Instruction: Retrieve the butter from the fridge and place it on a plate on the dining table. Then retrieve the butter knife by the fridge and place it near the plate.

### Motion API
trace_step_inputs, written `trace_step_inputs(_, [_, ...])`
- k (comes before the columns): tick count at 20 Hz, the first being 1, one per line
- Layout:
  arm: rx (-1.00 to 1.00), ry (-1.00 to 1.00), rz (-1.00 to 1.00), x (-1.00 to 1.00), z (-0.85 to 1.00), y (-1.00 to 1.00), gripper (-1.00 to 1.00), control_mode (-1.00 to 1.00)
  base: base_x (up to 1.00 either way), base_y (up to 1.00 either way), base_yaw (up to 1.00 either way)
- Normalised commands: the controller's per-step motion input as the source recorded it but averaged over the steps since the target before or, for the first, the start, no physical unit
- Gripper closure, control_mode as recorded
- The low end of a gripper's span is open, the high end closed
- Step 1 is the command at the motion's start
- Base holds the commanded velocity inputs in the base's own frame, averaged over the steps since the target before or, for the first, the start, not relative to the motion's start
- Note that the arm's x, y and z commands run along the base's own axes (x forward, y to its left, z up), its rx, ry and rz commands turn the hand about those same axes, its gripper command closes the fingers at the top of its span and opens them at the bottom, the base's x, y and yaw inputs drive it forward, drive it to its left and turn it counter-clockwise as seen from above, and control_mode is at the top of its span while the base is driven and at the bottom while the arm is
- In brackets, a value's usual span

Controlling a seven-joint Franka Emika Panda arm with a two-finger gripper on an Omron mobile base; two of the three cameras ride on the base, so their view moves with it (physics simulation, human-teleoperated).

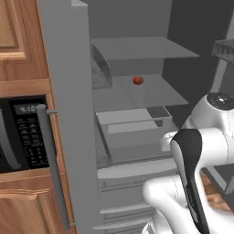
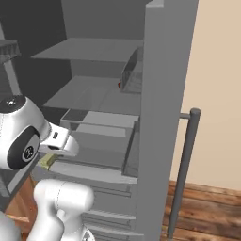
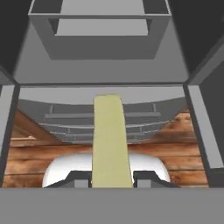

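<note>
The butter (image 3: 109,140) is a pale-yellow stick that runs straight up from between my finger tips in the hand view. My gripper (image 3: 112,178) is shut on its near end. From the right base view, the butter (image 2: 47,161) pokes out under the white hand, just in front of the open fridge (image 2: 164,94) at the height of its lower shelves. The fridge (image 1: 68,91) stands with both doors swung wide. The plate, the dining table and the butter knife are out of view.
A small round red item (image 1: 137,81) lies on a middle glass shelf. An open grey drawer (image 1: 132,121) juts out below it. A black microwave (image 1: 23,132) sits in wood cabinets at the left. The right door's long handle (image 2: 184,164) hangs over the wood floor.
</note>
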Motion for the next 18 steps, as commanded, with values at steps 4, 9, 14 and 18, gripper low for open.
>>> trace_step_inputs(4, [0.00,0.00,0.00,0.00,0.00,0.00,1.00,1.00,-0.93,0.00,-0.01])
trace_step_inputs(9, [0.00,0.00,0.00,0.00,0.00,0.00,1.00,1.00,-0.84,0.00,0.00])
trace_step_inputs(14, [0.00,0.00,0.00,0.00,0.00,0.00,1.00,1.00,-0.76,0.00,0.00])
trace_step_inputs(18, [0.00,0.00,0.00,0.00,0.00,0.00,1.00,1.00,-0.68,0.00,0.14])
